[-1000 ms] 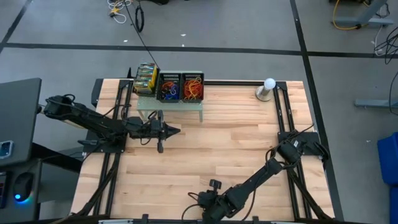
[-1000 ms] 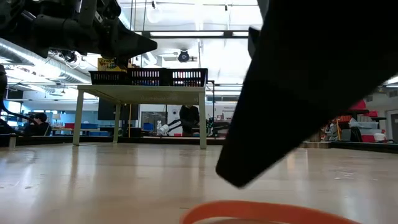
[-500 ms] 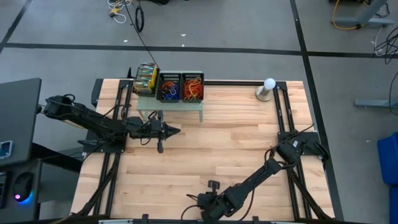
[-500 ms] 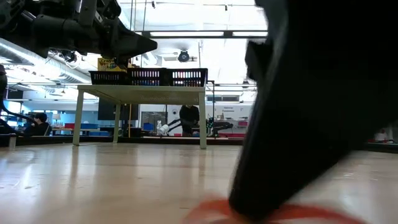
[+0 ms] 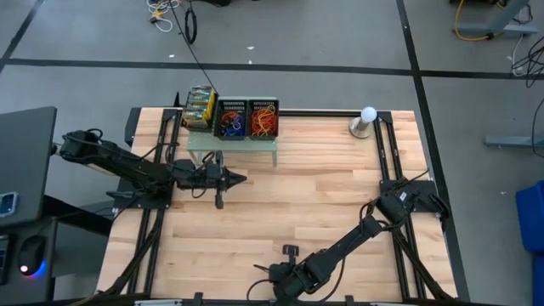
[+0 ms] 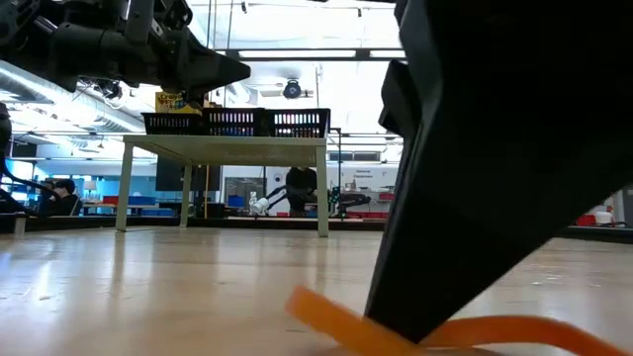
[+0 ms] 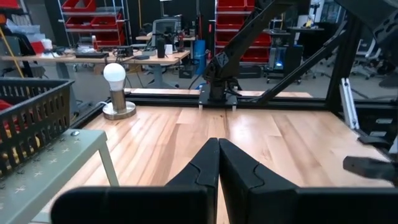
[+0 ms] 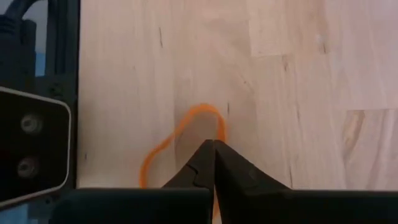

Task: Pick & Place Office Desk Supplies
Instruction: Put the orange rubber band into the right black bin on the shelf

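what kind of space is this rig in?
Most likely a robotics lab or workshop. Red storage racks and cluttered wooden workbenches stand beyond the pale wooden table, another dark robot arm is mounted at its far edge, and cables lie on the grey taped floor.

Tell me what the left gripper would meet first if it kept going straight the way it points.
Nothing nearby: the left gripper, shut, points across bare tabletop toward the right arm's base at the far edge. That base looks like the first thing in line, though it may pass above it; depth is unclear.
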Robot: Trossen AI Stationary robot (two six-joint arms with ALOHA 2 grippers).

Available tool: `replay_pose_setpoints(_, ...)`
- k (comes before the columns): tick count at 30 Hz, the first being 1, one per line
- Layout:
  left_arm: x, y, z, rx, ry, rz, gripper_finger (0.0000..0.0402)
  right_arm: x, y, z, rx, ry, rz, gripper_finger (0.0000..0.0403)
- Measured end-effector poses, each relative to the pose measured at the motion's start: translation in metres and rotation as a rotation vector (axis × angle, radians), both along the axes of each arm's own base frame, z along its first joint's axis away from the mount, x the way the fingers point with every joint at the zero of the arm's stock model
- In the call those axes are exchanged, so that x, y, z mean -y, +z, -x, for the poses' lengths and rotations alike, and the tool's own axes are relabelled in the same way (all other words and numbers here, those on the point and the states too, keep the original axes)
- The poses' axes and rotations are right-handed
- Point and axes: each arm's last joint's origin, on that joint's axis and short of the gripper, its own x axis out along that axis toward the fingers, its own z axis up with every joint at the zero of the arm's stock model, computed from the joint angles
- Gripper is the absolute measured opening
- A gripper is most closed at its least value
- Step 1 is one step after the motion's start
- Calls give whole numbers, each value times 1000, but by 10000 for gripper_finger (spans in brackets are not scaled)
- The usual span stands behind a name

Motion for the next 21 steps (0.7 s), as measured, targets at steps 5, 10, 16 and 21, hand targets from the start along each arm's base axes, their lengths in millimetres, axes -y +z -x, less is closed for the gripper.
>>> replay_pose_setpoints(5, 0, 0, 0, -4, 2, -33, 13, 8, 16, 0, 5, 33, 15, 10)
replay_pose_setpoints(10, -2, 1, 0, -4, 47, -89, 13, 30, 59, 2, 46, -7, 51, 4)
replay_pose_setpoints(16, -6, 1, 1, -3, 85, -59, 13, 56, 114, 13, 113, -71, 80, 4)
replay_pose_setpoints(21, -4, 2, 0, 9, 18, -46, 13, 60, 120, 15, 108, -91, 55, 17)
